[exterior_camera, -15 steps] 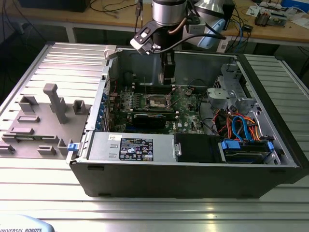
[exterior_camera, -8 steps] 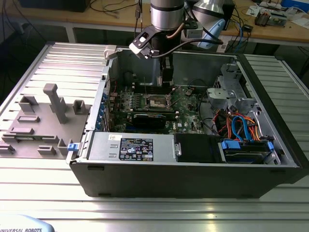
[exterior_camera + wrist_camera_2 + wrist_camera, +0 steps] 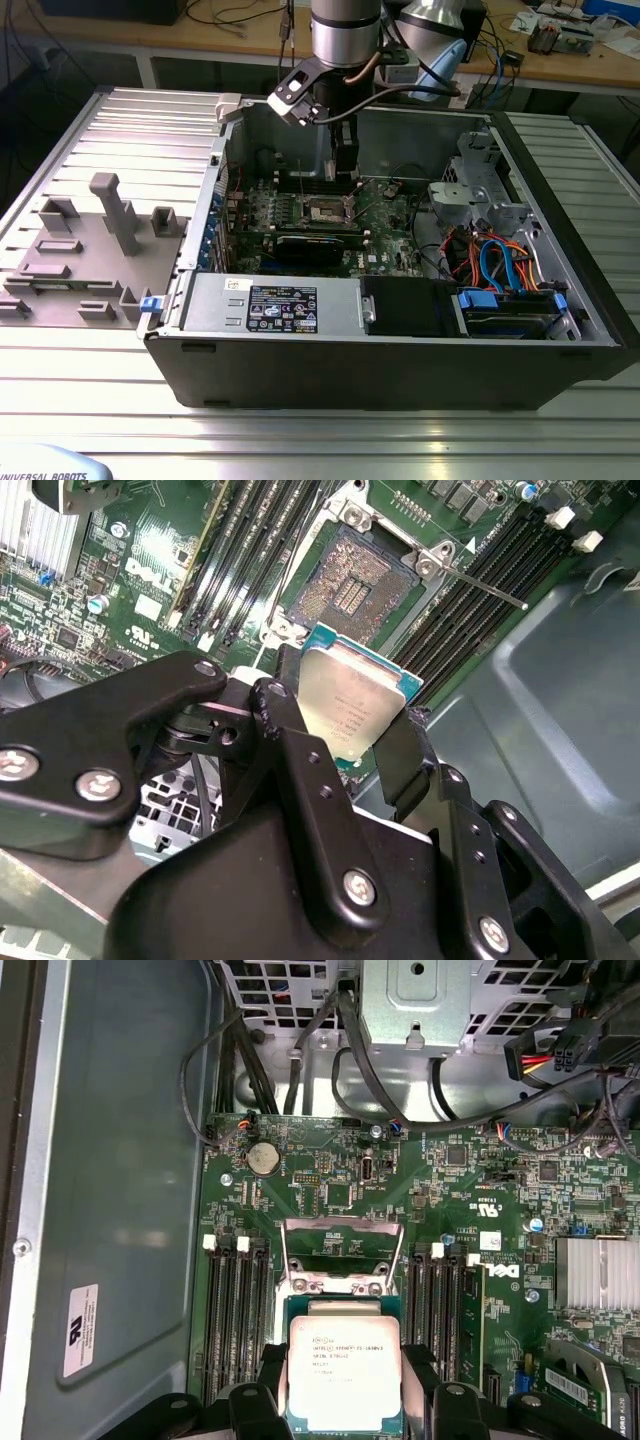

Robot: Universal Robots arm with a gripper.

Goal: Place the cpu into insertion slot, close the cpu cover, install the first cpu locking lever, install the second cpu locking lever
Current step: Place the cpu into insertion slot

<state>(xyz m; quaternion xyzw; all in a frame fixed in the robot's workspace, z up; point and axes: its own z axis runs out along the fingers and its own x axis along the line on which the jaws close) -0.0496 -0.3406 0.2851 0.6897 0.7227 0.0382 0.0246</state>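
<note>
Silver-grey metal shows on the top of the cpu (image 3: 355,705), which the gripper (image 3: 348,742) holds by two opposite edges between its black fingers (image 3: 400,760), closed just to the width of the chip. In the second wrist view the cpu hangs in the air above the green motherboard (image 3: 140,580), near the insertion slot (image 3: 352,580) but not touching it. The slot is bare, and its fine contacts lie open. In the first wrist view the cpu cover (image 3: 342,1245) seems to stand raised beyond the chip. In the second wrist view one thin locking lever (image 3: 485,588) lies released across the memory slots (image 3: 500,540). The exterior view shows the arm reaching down into the open computer case (image 3: 400,340), which lies on the ribbed metal desk (image 3: 300,440). I judge that the step in hand is to bring the chip to the slot. To do it well, the chip should be level and square to the silvery rim, and it should come down straight, never sliding sideways over the contacts, because they probably bend easily. The grip is only on narrow edges, so a slow motion is safer, and the fingers need room beside the raised cover and the lever.
</note>
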